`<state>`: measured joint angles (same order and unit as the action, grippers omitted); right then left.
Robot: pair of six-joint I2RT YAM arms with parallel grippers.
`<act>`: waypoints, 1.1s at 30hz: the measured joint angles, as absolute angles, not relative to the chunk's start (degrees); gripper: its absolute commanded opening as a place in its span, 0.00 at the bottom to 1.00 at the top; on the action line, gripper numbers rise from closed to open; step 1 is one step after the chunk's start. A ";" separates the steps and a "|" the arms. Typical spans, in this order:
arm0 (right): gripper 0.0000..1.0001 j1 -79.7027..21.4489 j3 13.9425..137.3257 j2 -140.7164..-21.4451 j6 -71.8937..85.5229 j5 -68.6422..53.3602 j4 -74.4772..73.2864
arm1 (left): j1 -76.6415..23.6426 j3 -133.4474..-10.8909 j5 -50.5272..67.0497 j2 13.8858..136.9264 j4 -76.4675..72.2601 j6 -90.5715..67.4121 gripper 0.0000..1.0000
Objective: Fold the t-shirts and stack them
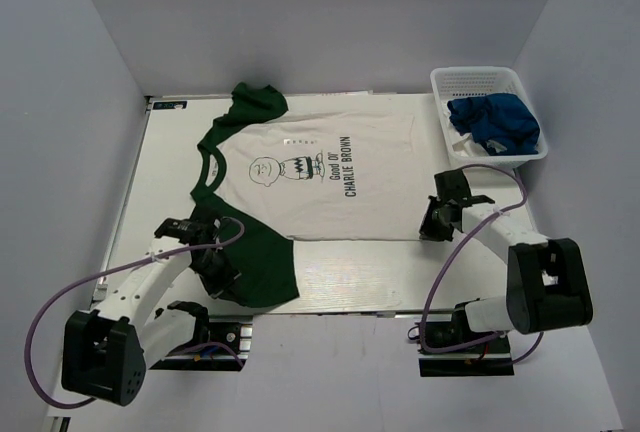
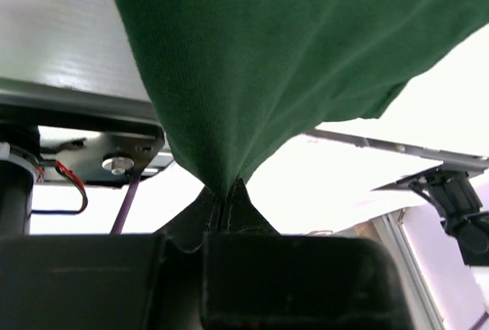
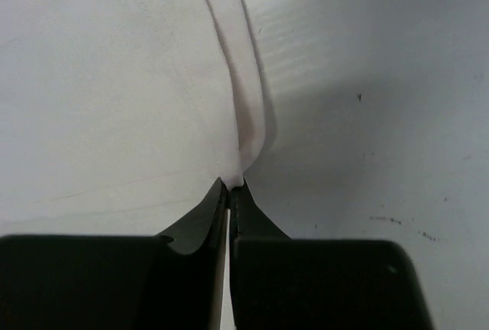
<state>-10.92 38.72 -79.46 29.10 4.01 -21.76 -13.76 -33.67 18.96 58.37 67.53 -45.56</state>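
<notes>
T-shirt with the Charlie Brown print [image 1: 320, 177] is held at two places along its near edge. The left gripper [image 2: 229, 192] has its jaws pressed together on a peak of the dark green sleeve [image 2: 290, 55]. The cloth rises out of the tips in a tight gather. The right gripper [image 3: 231, 185] is also closed, and its tips nip the white hem [image 3: 248, 116] at the near corner of the same shirt. That bite looks thin to me.

The step in hand seems to be the first long fold, bringing the near edge over towards the far edge. To do it well, I think both arms should lift together and only a little, so that the edge between them stays straight. They should then travel across the shirt at one pace. If one arm pulls ahead, the shirt may twist, or the thin hem may slip out on the right side.

Around the shirt the white table [image 1: 350, 292] is smooth and a little shiny — cloth will probably slide on it easily. Beyond the hem end of the shirt, on the far side, stands a white mesh basket [image 1: 470, 74] with a royal blue t-shirt [image 1: 495, 122] crumpled inside. Plain grey walls [image 1: 60, 102] close the place on three sides of the shirt.
</notes>
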 measured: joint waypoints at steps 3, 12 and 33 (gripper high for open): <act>0.00 -10.90 37.78 -76.36 28.56 2.00 -23.33 | -13.76 -35.33 19.77 58.72 68.51 -44.34 0.00; 0.00 -10.92 42.65 -79.48 26.00 -4.40 -23.09 | -13.34 -48.10 26.85 67.57 54.65 -40.12 0.00; 0.00 -10.90 72.34 -96.47 23.31 -1.58 -27.18 | -7.62 -92.92 24.91 105.71 45.91 -36.77 0.00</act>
